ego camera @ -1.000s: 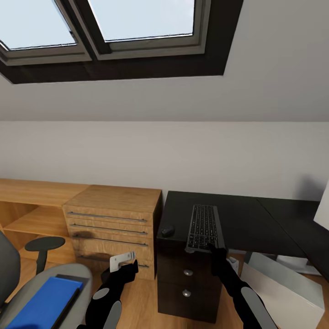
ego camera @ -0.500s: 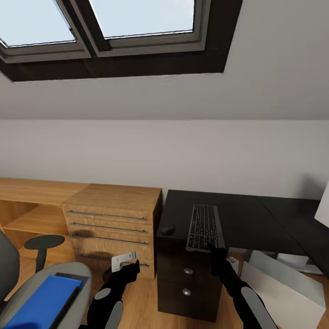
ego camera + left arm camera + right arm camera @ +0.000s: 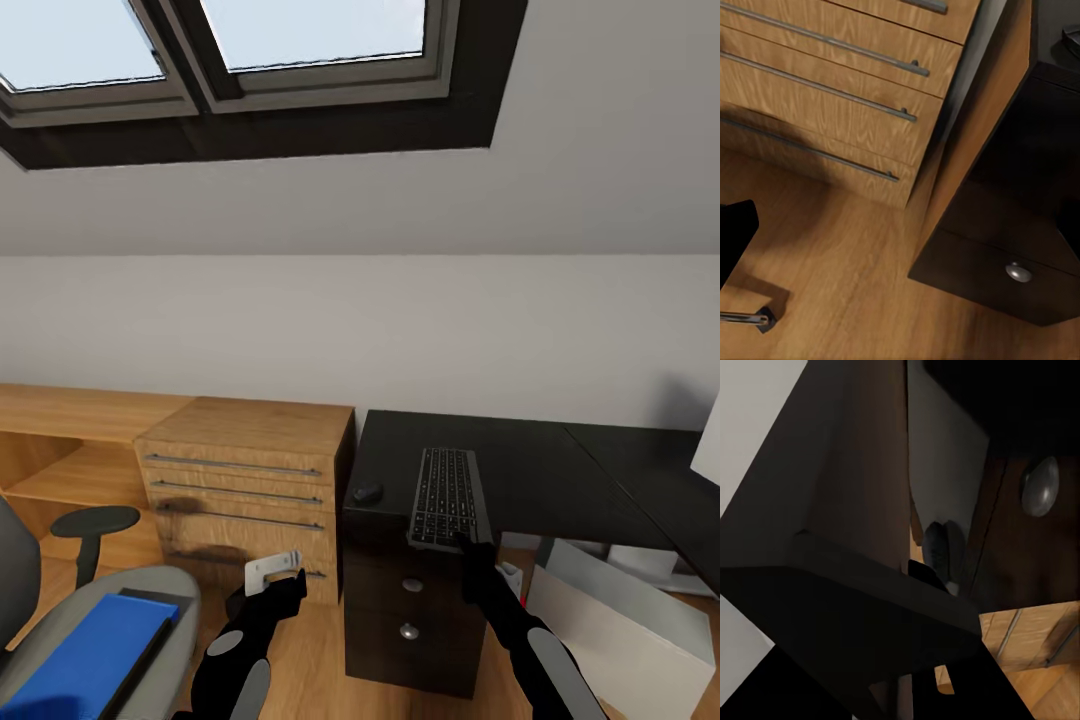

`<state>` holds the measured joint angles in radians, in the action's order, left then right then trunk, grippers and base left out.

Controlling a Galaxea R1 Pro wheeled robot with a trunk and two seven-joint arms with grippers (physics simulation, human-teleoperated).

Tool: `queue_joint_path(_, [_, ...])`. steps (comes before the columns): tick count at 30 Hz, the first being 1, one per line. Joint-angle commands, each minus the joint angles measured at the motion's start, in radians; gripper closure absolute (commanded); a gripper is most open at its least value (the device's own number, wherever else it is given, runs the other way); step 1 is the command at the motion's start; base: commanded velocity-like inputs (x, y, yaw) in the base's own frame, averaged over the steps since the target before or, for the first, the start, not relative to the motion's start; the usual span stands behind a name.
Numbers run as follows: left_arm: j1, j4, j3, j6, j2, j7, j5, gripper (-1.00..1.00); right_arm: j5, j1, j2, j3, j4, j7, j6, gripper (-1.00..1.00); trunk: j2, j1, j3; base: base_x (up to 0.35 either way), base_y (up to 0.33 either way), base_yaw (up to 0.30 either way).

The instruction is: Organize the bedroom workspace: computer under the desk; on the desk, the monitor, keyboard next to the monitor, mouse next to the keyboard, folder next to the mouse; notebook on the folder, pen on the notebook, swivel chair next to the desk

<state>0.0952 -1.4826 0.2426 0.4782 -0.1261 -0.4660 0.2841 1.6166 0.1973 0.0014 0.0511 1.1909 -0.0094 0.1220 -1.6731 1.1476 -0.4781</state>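
Swivel chair [image 3: 95, 610]: lower left corner of the head view, grey seat, one black armrest standing just behind it, on the wood floor [image 3: 310, 660] well left of the desk.
Folder [image 3: 85, 655]: bright blue, lying flat on the chair seat, a dark edge along its right side.
Left gripper [image 3: 285, 583]: low in front of the wooden drawer cabinet, a small pale flat piece [image 3: 270, 570] showing at its tip; whether the fingers pinch that piece or merely sit against it cannot be told.
Wooden drawer cabinet [image 3: 245, 480]: light wood with long metal bar handles, standing just clear of the left end of the desk; its drawer fronts also appear in the left wrist view [image 3: 832, 82].
Mouse [image 3: 367, 493]: small and dark, on the desk's near left corner, just left of the keyboard and apart from it.
Desk [image 3: 540, 470]: glossy black top, dark drawer unit [image 3: 410, 620] with round metal knobs below its left end.
Keyboard [image 3: 447, 497]: long black, held front-to-back over the desk, its near end jutting over the front edge.
Right gripper [image 3: 470, 545]: at the keyboard's near end, fingers clamped on that overhanging edge.
Computer [image 3: 620, 625]: light grey box on the floor under the desk's right part.
Monitor [image 3: 708, 450]: only a white sliver at the far right edge, above the desk.
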Motion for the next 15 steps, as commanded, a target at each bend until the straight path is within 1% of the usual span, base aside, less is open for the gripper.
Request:
queue_joint_path(1, [0.001, -0.001, 0.001, 0.002, 0.000, -0.009, 0.010, -1.00, 0.009, 0.001, 0.000, 0.000, 0.001, 0.002, 0.002, 1.00, -0.001, 0.000, -0.001, 0.000, 0.000, 0.000])
queue_joint_path(9, [0.000, -0.001, 0.001, 0.002, 0.005, -0.008, 0.011, -1.00, 0.009, 0.001, 0.000, 0.000, 0.001, 0.002, 0.002, 1.00, -0.001, 0.000, -0.001, 0.004, 0.000, 0.000])
queue_joint_path(15, [0.001, -0.001, 0.001, 0.001, 0.007, -0.007, 0.011, -1.00, 0.009, 0.001, 0.000, 0.000, 0.001, 0.002, 0.002, 1.00, -0.001, 0.000, -0.001, 0.187, 0.000, 0.000])
